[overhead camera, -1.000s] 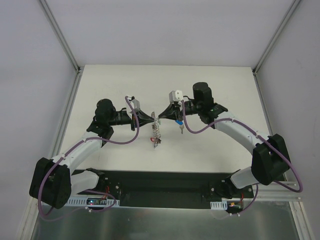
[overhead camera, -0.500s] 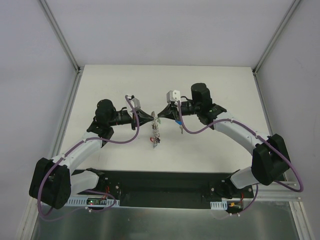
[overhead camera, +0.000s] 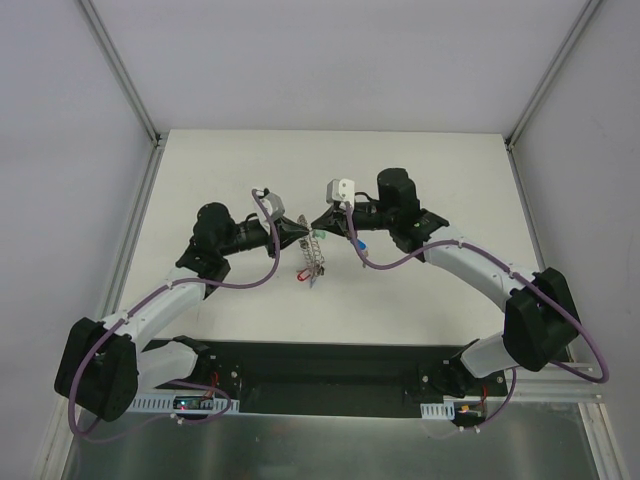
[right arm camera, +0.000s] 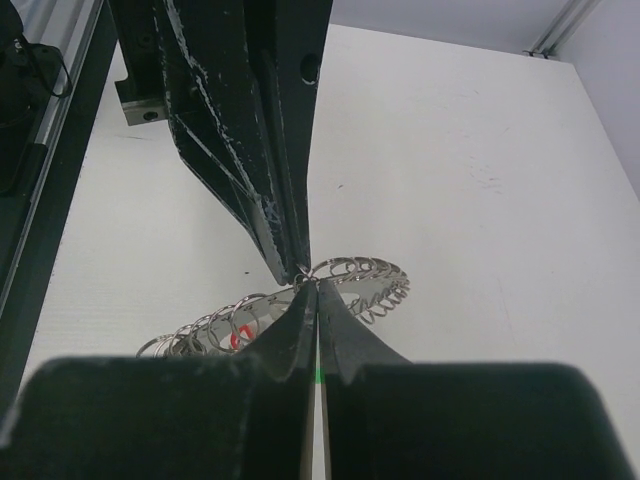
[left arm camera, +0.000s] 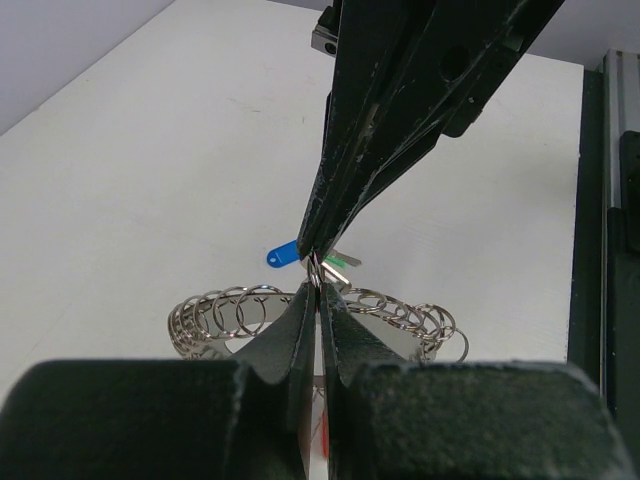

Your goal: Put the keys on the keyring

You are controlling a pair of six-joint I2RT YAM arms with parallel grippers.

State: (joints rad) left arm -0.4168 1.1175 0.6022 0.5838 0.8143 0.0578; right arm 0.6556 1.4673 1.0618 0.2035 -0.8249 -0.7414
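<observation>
My left fingers (left arm camera: 297,345) clamp the keyring (left arm camera: 215,312) rim; my right fingers (right arm camera: 290,338), closed, are at the rim too, tips touching.

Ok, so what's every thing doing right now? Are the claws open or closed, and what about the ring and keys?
left gripper: shut on the keyring rim.
right gripper: shut, tip meeting the left's; what it pinches is too small to tell.
keyring: held at its rim between the tips.
blue-tagged key: lying on the table, away from the tips; not on the ring.
green-tagged key: close by the tips; on the ring or not, cannot tell.
red-tagged key: dangling at the keyring's near end.
</observation>
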